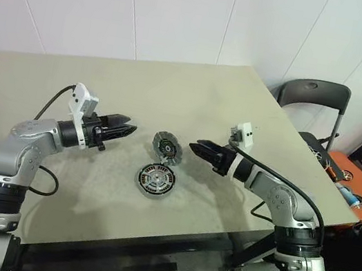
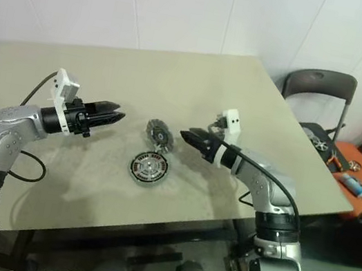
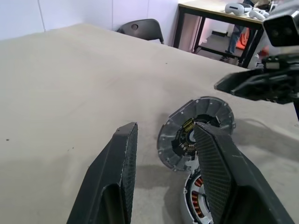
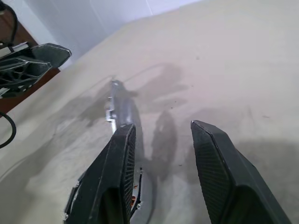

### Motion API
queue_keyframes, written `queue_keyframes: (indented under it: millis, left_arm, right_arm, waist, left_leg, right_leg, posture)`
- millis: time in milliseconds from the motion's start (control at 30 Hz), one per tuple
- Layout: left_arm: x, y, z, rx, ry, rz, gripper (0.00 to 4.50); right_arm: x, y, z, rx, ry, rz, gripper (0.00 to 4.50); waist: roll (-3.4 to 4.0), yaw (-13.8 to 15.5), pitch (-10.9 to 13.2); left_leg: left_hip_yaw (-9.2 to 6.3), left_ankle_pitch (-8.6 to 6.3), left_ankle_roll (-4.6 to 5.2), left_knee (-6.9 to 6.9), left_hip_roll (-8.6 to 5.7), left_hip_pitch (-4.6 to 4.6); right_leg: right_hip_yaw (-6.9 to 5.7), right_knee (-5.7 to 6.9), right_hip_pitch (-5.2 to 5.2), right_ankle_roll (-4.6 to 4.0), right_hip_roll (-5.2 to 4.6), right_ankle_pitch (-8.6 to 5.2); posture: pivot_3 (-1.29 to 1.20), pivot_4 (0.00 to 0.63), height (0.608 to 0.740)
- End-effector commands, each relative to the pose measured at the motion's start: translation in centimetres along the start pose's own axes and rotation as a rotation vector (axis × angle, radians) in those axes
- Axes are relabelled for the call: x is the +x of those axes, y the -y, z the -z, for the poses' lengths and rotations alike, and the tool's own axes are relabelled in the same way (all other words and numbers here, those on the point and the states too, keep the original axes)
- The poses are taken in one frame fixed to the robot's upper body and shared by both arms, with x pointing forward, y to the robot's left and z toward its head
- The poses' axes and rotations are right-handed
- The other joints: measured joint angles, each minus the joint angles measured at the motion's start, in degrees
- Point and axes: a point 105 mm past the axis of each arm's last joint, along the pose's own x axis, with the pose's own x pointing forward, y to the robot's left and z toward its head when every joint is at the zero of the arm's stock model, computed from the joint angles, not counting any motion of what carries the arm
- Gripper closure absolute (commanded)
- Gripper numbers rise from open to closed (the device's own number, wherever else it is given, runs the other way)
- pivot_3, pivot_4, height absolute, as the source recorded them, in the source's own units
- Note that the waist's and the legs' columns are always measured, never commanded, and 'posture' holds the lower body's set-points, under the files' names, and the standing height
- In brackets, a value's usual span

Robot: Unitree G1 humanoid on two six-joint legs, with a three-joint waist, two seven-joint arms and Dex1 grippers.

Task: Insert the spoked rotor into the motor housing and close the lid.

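Note:
Flat on the table lies the motor housing (image 1: 157, 179), with copper windings showing in the left wrist view (image 3: 200, 209). The spoked rotor sits in it. Just behind it the lid (image 1: 165, 145), a grey disc with a darker ring, stands tilted on its edge (image 3: 196, 133). My left gripper (image 1: 131, 128) hovers open and empty to the left of the lid. To the lid's right, my right gripper (image 1: 193, 147) is likewise open and empty, pointing at the lid. Neither touches a disc.
The tan table (image 1: 196, 89) has its right edge close behind my right arm. Beyond that edge stand a dark chair (image 1: 314, 96) and an orange surface (image 1: 349, 176) with small items. White walls close the back.

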Motion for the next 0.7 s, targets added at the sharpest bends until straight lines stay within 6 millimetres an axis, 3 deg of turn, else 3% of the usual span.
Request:
queue_keyframes:
  millis: [33,333,700]
  left_arm:
    - [-0.2,0.0,-1.2,0.045,0.026,-0.005,2.46]
    - [-0.4,-0.2,-0.9,0.037,0.023,-0.019,2.46]
    - [-0.1,-0.2,-0.9,0.039,0.025,-0.017,2.46]
  right_arm:
    - [0.5,-1.5,-1.1,-0.027,0.003,-0.088,2.53]
    - [0.2,-4.2,0.0,0.018,-0.078,-0.24,2.53]
    - [1.9,-2.7,0.5,-0.128,-0.065,-0.147,2.53]
  waist:
    - [0.0,-0.04,0.0]
    - [0.0,-0.12,0.0]
    - [0.0,-0.15,-0.01]
  left_leg:
    - [0.0,0.0,0.0,-0.01,0.0,-0.02]
    - [-0.01,0.0,0.0,0.03,0.01,-0.01]
    - [0.0,0.0,-0.01,0.04,0.01,0.0]
  right_leg:
    - [0.0,0.0,-0.02,0.0,0.0,0.0]
    - [0.0,0.07,-0.03,0.0,0.02,0.0]
    - [0.01,0.08,-0.03,0.01,0.01,0.01]
  posture:
    - [0.0,0.0,0.74]
    - [0.0,0.0,0.74]
    - [0.0,0.0,0.74]
